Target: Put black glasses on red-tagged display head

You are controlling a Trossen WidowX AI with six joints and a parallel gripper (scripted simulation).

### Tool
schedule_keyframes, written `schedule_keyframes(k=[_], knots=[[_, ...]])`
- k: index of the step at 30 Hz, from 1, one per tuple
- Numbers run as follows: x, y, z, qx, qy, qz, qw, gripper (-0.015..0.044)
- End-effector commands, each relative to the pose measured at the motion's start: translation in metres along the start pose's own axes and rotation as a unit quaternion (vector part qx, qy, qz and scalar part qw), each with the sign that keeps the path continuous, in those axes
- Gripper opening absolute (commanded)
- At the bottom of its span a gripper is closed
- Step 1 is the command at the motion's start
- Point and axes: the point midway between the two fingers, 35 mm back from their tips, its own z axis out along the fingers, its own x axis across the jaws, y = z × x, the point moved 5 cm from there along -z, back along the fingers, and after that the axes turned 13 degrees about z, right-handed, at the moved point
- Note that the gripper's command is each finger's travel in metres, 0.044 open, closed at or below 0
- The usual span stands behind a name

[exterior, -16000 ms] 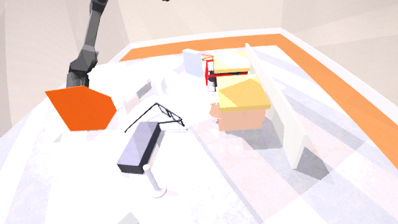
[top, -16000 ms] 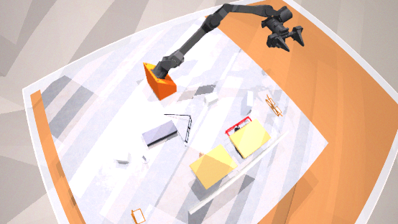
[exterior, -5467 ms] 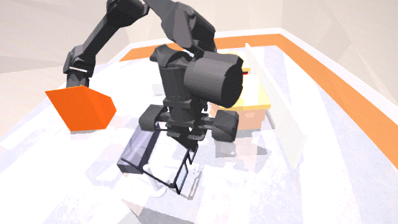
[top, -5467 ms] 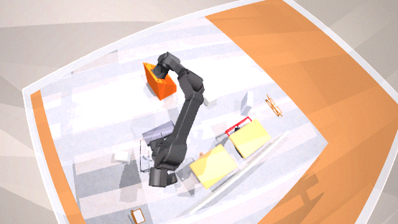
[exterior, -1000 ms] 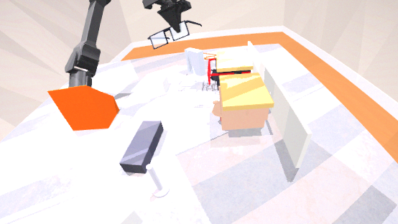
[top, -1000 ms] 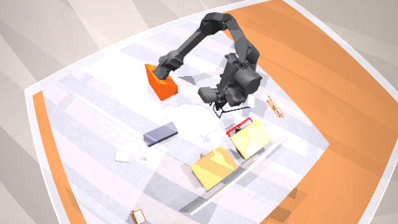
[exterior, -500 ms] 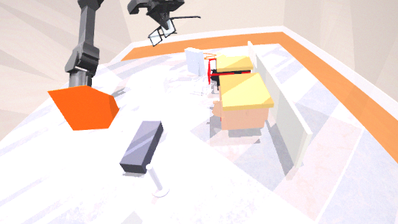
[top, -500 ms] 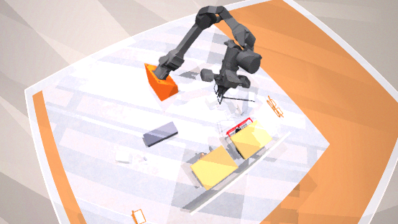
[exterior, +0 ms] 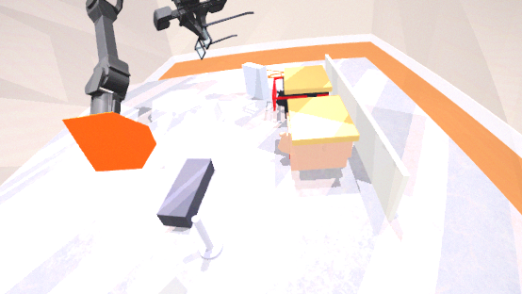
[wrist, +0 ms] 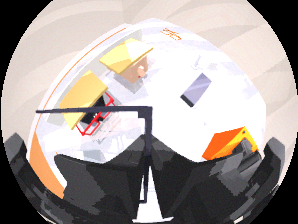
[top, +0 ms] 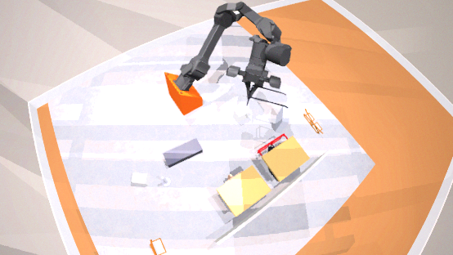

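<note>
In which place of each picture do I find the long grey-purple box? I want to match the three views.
Top: the long grey-purple box is left of centre, slightly below the middle.
Exterior: left of centre, in the lower half.
Wrist: right of centre, slightly above the middle.
Shared landmark: the bright orange base of the arm.
</note>
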Motion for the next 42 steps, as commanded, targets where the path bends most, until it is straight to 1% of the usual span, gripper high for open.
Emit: schedule_keyframes(k=[1,11,21,31,42], knots=[[-0.011,-0.011,-0.005,-0.008,0.011,0.049,0.999,0.0],[-0.037,-0.032,-0.013,-0.016,0.042,0.17,0.984,0.0],[-0.064,-0.049,-0.017,-0.014,0.076,0.289,0.954,0.0],[-0.091,-0.061,-0.016,0.001,0.111,0.404,0.908,0.0],[-0.119,-0.069,-0.009,0.031,0.144,0.522,0.84,0.0]])
